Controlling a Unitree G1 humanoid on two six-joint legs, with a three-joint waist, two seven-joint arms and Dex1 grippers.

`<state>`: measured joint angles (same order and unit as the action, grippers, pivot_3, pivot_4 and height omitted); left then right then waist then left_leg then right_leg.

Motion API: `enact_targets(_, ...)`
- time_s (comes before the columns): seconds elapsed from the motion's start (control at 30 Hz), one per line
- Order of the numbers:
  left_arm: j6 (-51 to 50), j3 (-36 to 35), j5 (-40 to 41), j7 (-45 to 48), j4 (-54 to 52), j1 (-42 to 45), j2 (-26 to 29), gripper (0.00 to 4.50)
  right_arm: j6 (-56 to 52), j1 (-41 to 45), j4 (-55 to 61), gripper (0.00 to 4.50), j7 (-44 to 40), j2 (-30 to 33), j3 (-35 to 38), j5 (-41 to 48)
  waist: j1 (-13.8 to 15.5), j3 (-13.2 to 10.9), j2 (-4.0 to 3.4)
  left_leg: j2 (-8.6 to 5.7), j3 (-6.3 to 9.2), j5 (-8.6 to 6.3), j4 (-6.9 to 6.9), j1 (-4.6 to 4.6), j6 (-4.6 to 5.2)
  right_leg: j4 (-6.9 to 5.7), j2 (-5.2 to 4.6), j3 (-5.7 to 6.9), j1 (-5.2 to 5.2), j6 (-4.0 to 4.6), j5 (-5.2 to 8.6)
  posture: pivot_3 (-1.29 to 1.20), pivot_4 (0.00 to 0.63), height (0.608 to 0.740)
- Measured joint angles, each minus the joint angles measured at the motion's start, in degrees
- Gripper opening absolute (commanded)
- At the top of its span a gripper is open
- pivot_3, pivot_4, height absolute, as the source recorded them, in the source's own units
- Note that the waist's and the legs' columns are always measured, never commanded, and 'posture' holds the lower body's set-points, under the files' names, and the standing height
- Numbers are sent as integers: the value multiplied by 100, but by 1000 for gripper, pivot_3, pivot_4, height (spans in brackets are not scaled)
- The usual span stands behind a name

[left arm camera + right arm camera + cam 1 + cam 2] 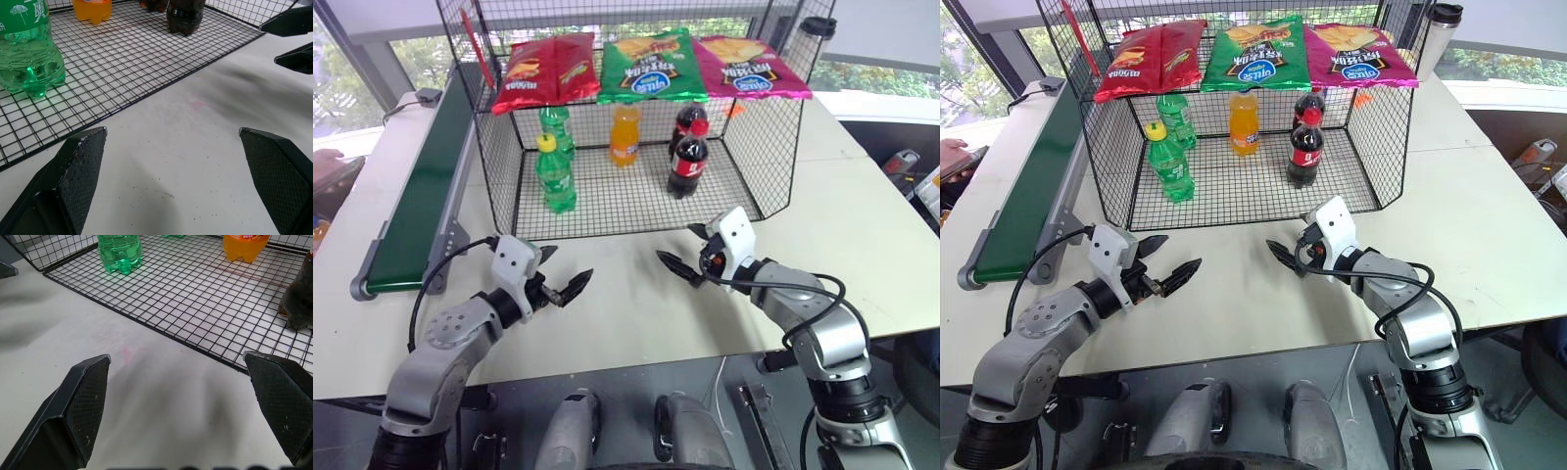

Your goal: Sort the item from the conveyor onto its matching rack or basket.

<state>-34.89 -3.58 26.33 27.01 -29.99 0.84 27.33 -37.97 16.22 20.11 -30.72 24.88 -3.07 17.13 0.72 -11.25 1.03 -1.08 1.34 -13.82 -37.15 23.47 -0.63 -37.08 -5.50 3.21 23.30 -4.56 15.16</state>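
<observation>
Bottle to be sorted: I cannot tell where it is. Conveyor (411, 196) runs along the left of the frame, its green belt leading toward the bottom edge. Basket (773, 186) stands at upper centre on the desk (626, 313), its open side facing the arms, probably for easy loading. Left end effector (570, 264) and right end effector (677, 245) hover at lower centre, fingers spread wide, holding nothing, seemingly poised in wait. Green bottles (554, 176), an orange bottle (625, 135) and cola bottles (688, 157) stand upright inside.
</observation>
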Motion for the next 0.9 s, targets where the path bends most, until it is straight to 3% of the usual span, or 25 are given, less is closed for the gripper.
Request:
enact_targets(0.47, -101, -51, 43, -162, -67, 153, -13, 4500, -13, 1, 2, 4482, -131, 64, -2, 11, 1, 0, 0, 0, 0, 0, 0, 1, 0, 1, 1, 0, 0, -1, 0, 0, 150, 739)
enact_targets(0.9, -977, -2658, 1317, -1037, -353, 126, 171, 4500, -284, 393, 264, 4482, -814, 62, 67, 1014, 5, 0, 0, 0, 2, 0, -1, 1, 0, 3, 5, 3, -2, -1, -1, 0, 150, 739)
